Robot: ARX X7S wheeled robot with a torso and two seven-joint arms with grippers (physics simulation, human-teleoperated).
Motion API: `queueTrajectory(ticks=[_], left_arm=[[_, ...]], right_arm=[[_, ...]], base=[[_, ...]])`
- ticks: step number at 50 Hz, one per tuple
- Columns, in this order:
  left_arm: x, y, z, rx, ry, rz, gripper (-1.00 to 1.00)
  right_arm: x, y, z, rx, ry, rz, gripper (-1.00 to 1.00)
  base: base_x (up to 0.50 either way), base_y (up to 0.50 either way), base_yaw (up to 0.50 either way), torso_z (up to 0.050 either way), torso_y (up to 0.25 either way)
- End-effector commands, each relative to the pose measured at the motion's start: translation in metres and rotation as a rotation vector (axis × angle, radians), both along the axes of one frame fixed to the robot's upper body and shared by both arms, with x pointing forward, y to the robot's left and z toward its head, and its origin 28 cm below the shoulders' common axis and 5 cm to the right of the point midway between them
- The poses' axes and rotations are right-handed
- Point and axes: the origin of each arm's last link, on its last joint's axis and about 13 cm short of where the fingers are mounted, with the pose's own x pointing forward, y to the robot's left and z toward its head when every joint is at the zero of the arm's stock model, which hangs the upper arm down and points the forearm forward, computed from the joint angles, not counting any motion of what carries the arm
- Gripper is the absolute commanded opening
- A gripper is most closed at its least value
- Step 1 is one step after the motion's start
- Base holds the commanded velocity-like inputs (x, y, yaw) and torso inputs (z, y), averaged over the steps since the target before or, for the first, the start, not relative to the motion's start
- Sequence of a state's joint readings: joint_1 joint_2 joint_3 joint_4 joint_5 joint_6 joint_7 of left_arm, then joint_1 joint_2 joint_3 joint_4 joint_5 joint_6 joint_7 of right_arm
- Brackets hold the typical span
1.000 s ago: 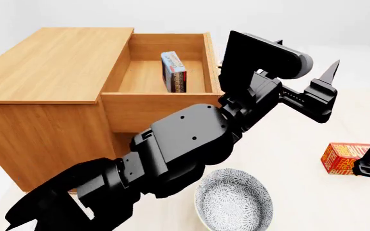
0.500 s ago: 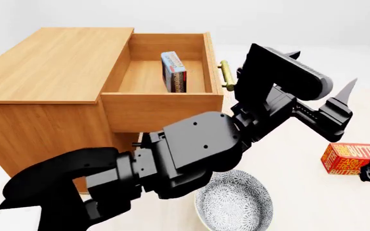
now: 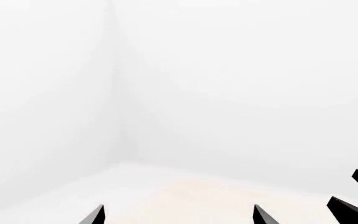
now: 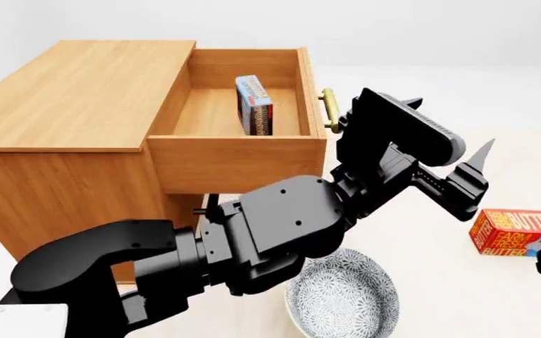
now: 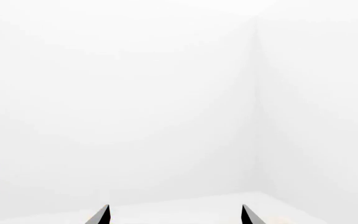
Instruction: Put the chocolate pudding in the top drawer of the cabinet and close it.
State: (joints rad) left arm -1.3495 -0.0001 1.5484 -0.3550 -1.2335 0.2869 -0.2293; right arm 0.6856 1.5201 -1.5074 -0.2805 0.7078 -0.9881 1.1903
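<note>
Top drawer (image 4: 228,113) of the cabinet (image 4: 73,91) is pulled fully out. Chocolate pudding (image 4: 254,105) stands on edge inside it, roughly mid-drawer, blue/red printed face towards the right wall, dark brown edge up. Brass bar handle (image 4: 328,110) shows on the drawer front, at the drawer's right in head view.

Left arm fills the centre of head view, reaching up and right across the cabinet's front. Left end effector (image 4: 449,158) sits just right of the drawer front, near the handle but apart from it; tips point up and away. In left wrist view its two fingertips (image 3: 95,215) stand well apart w/ nothing between, so it's spread and empty. That view looks mostly at white wall, w/ a strip of pale table (image 3: 216,200) low in the frame.

Right end effector (image 5: 174,215): only the two tips show in right wrist view, also spread wide, nothing held. A sliver of wood and brass shows at that frame's edge. In head view only a dark bit of the right arm shows at the right border.

On the table (image 4: 439,267): patterned bowl (image 4: 341,294) at the near side, below the left forearm; an orange-red BUTTER box (image 4: 513,232) lying flat, well right of the cabinet, just beside the right arm.
</note>
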Motion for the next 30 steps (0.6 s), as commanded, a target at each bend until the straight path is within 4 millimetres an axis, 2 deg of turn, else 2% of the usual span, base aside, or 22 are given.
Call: queueTrajectory(ticks=[1, 8, 14, 30], left_arm=[[0.006, 0.004, -0.011, 0.026, 0.021, 0.011, 1.0], [0.009, 0.006, -0.015, 0.035, 0.035, 0.023, 1.0], [0.008, 0.006, -0.017, 0.043, 0.041, 0.016, 1.0], [0.008, 0.006, -0.022, 0.062, 0.052, 0.017, 1.0]], right_arm=[[-0.004, -0.003, 0.0, -0.002, 0.002, 0.001, 1.0], [-0.005, -0.003, -0.002, -0.004, 0.0, -0.001, 1.0], [0.002, 0.001, -0.001, -0.004, 0.002, -0.002, 1.0], [-0.005, -0.004, -0.002, 0.0, 0.004, -0.001, 1.0]], base=[[0.0, 0.0, 0.0, 0.0, 0.0], [0.0, 0.0, 0.0, 0.0, 0.0], [0.0, 0.0, 0.0, 0.0, 0.0], [0.0, 0.0, 0.0, 0.0, 0.0]])
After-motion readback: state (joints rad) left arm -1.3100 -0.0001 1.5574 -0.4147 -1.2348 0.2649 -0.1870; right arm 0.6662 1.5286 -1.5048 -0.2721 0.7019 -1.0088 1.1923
